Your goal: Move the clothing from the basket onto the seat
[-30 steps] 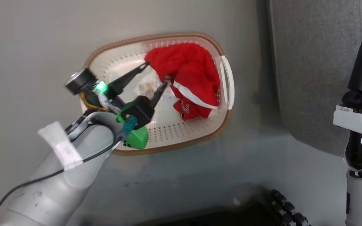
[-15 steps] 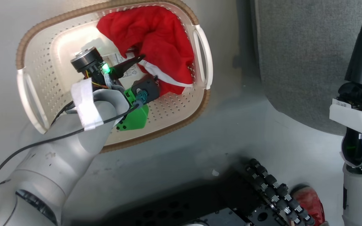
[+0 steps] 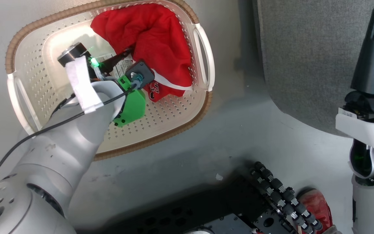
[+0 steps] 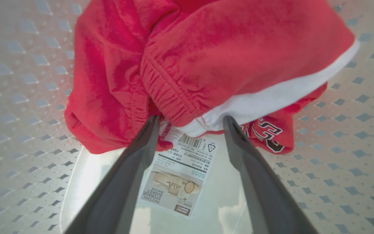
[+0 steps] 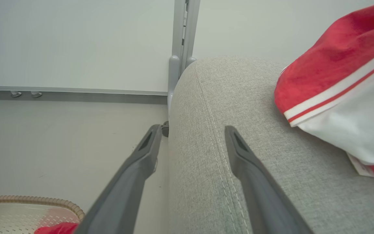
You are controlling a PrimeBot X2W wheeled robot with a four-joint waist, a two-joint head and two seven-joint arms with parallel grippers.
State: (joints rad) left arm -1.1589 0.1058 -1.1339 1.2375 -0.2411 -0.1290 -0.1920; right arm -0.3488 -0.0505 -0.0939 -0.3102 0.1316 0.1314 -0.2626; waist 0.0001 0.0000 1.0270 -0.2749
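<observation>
In the head view, the cream perforated basket (image 3: 34, 68) with its brown woven-look rim is seen in the upper left of the frame, set on a pale grey floor (image 3: 213, 143). A crumpled red garment (image 3: 154, 35) is bunched against the basket's right-hand wall, near the side handle (image 3: 203, 55); a white band and a patch of black-and-white lettering are shown at its lower edge. The left gripper (image 4: 191, 121) is reached down into the basket from the lower left of the frame. In the left wrist view its jaws are spread apart, with the tips set at the near edge of the garment and a gathered elastic hem lying between them; nothing is clenched. A printed paper label (image 4: 180, 172) on the basket's base is visible between the two fingers, partly covered by the cloth. The seat (image 3: 307, 52), a light-grey fabric cushion, is seen at the upper right of the head view, just beside the basket and apart from it. The right gripper (image 5: 192, 129) is held at the right edge of that frame, pointing up. In the right wrist view its jaws are released and empty, one finger over the floor and the other over the cushion's rounded, stitched edge. A second garment (image 5: 342, 81), red with a white panel and stripes, is laid on the seat at the right of that frame. A dark wheeled base (image 3: 239, 214) is seen along the bottom of the head view.
</observation>
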